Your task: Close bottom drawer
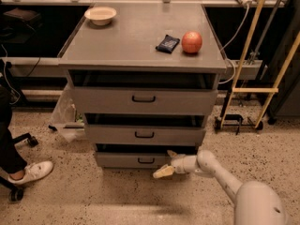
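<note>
The bottom drawer (126, 160) is the lowest of three grey drawers, with a flat grey front and a small black bar handle (146, 161). It stands slightly pulled out, with a dark gap above its front. My gripper (167, 163) is at the right end of the drawer front, low to the floor. One pale finger (163, 171) points left along the front and the other (172, 153) sits above it. My white arm (220, 177) reaches in from the lower right.
The middle drawer (144, 134) and top drawer (143, 99) also stand partly out. On the cabinet top (122, 41) lie a bowl (100, 15), a dark packet (167, 43) and a red apple (191, 42). A person's shoe (33, 172) is at left, a wooden frame (262, 90) at right.
</note>
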### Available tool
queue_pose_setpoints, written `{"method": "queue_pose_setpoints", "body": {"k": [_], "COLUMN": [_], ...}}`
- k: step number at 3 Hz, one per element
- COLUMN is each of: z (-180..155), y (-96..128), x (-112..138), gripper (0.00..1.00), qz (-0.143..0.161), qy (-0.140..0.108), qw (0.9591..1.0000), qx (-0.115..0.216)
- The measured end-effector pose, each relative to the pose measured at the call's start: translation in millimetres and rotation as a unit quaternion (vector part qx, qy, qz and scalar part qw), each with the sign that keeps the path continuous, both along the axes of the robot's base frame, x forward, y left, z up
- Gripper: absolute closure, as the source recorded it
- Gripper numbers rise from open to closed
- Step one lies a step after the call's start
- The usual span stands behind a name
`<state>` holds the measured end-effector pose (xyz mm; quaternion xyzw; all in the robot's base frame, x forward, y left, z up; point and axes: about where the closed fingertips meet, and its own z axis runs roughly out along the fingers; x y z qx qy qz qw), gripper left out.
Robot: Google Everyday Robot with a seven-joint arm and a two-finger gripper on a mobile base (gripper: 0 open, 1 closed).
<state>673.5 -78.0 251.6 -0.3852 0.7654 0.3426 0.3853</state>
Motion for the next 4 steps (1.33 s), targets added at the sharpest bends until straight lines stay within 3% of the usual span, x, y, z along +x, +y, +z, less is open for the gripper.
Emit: {"method": "queue_pose_setpoints", "body": {"k": [1, 2, 3, 4], "z": [36, 44, 29, 6], "y": [-79, -108, -93, -79], "x": [1, -14, -38, -37], "gripper": [0.0, 0.0, 0.0, 0.0], "qz": [-0.074, -0.126, -0.139, -0.083], "qy": [-0.006, 0.02, 0.054, 0.067], "qw": [0.9946, 0.9839, 0.9818, 0.9849], "qx": [-0.072, -0.125, -0.118, -0.136]}}
